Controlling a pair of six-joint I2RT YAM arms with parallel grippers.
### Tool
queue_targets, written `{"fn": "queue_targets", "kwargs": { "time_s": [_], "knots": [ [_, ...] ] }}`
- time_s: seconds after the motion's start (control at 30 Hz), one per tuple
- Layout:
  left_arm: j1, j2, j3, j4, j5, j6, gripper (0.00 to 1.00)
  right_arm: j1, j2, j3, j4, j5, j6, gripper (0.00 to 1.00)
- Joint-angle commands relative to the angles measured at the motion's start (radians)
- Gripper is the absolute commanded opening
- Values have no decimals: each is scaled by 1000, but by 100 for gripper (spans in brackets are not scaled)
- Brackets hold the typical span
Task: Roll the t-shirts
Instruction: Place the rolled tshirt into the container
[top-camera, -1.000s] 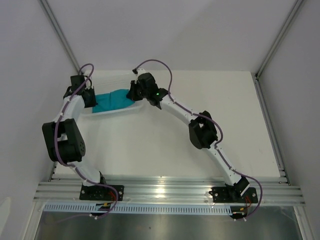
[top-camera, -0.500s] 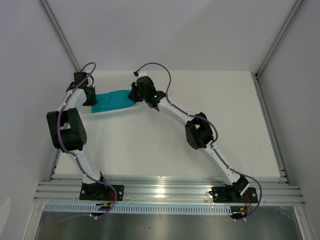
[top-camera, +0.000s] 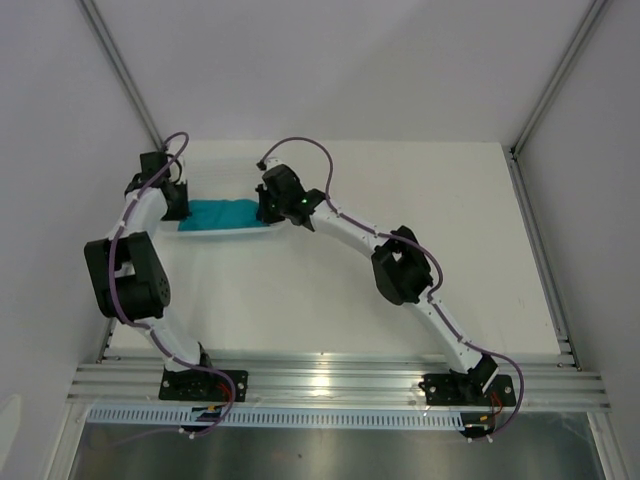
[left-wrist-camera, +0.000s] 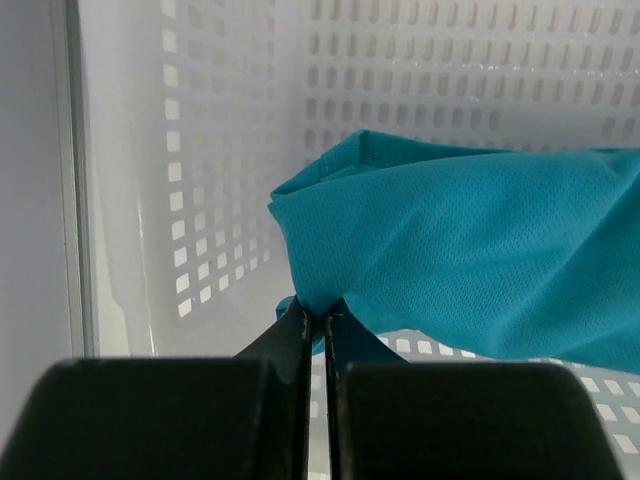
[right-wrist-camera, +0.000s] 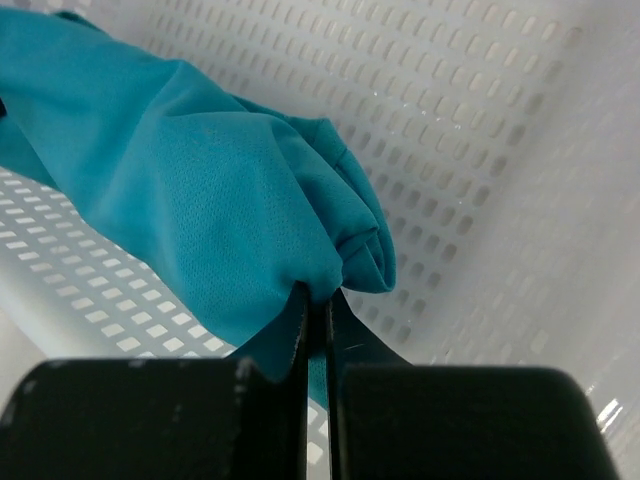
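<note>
The left arm (top-camera: 125, 280) runs up the left edge of the table (top-camera: 480, 250), its elbow folded back towards its base and its forearm reaching on to the far left corner; the right arm (top-camera: 405, 265) slants across the table from the near right towards the far left, bent once about halfway along. The left gripper (left-wrist-camera: 322, 318) is clenched, its two black fingers pressed together on a pinched fold at one end of the t-shirt (left-wrist-camera: 480, 260); the right gripper (right-wrist-camera: 320, 305) is likewise clamped tight, grasping a bunched fold at the other end of the same garment. The t-shirt is soft teal cloth with a fine mesh weave, gathered into a long, creased bundle that spans the gap between the two grippers; it sits in the tray (top-camera: 215, 230) at the far left of the table. The tray is white plastic, shallow and oblong, with a slight gloss; its floor and walls are pierced by regular rows of small rectangular slots. Whether the bundle rests on the tray floor or hangs just above it cannot be told.
</note>
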Motion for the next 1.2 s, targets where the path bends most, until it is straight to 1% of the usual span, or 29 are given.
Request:
{"fn": "queue_targets", "kwargs": {
  "time_s": [0.0, 0.03, 0.13, 0.23, 0.3, 0.33, 0.5, 0.83, 1.0, 1.1, 1.13, 1.17],
  "knots": [
    [29, -100, -59, 14, 22, 28, 1, 13, -111, -86, -52, -4, -25, 0],
    [31, -109, -68, 17, 49, 36, 1, 15, -137, -103, -31, -7, -19, 0],
    [32, -106, -62, 21, 43, 45, 1, 12, -136, -83, -22, -3, -10, 0],
    [32, -19, 51, -21, 34, 54, 1, 13, -94, 0, -37, 20, 7, 0],
    [32, 29, 86, -41, 34, 63, 0, 12, -39, 30, -51, 23, 36, 0],
    [32, 58, 111, -41, -1, 68, 1, 13, -25, 38, -66, 23, 47, 0],
    [31, 102, 129, -40, -39, 108, 1, 10, -14, -29, -51, 65, 92, 0],
    [31, 201, 241, -95, -78, 128, 1, 15, 30, -12, -58, 62, 144, 0],
    [31, 221, 252, -103, -85, 134, 1, 18, 39, -5, -95, 72, 151, 0],
    [31, 213, 246, -103, -81, 138, 0, 18, 16, -28, -92, 69, 145, 8],
    [31, 211, 238, -103, -79, 138, 1, 16, 6, -31, -94, 69, 147, 20],
    [32, 210, 237, -101, -75, 142, 1, 18, 1, -34, -97, 66, 148, 27]
  ]
}}
